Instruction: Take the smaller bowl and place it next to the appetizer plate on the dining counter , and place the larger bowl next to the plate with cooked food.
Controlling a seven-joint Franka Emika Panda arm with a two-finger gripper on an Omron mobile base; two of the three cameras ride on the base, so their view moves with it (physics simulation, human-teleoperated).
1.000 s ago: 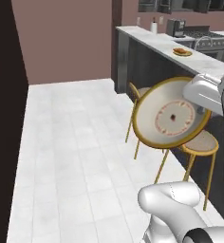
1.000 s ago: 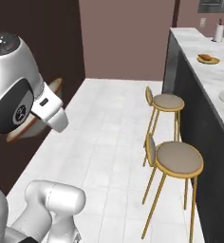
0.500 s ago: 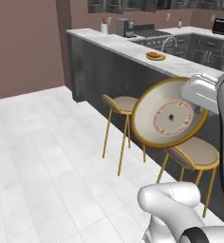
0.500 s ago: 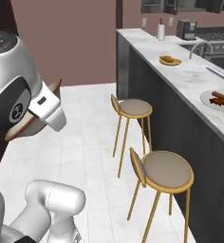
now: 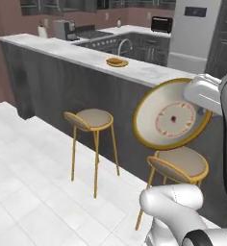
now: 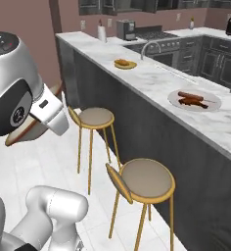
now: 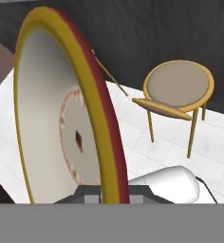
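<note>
While held on edge, larger bowl (image 5: 170, 114) fills the clamped pincer (image 7: 111, 192).

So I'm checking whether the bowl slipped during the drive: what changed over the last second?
The base drove and turned toward the counter, so the whole view shifted; stools and plates did not move themselves. The claw stays shut on the cream bowl's rim, held on edge as before.

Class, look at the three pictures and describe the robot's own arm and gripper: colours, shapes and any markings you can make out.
The arm is glossy white with rounded, bulbous segments. One big joint carries a dark grey round cap with small white markings, and another dark round face on its side. A boxy white hand section sits at the wrist. The gripper has small dark grey finger tips. No loose cables are visible.
</note>
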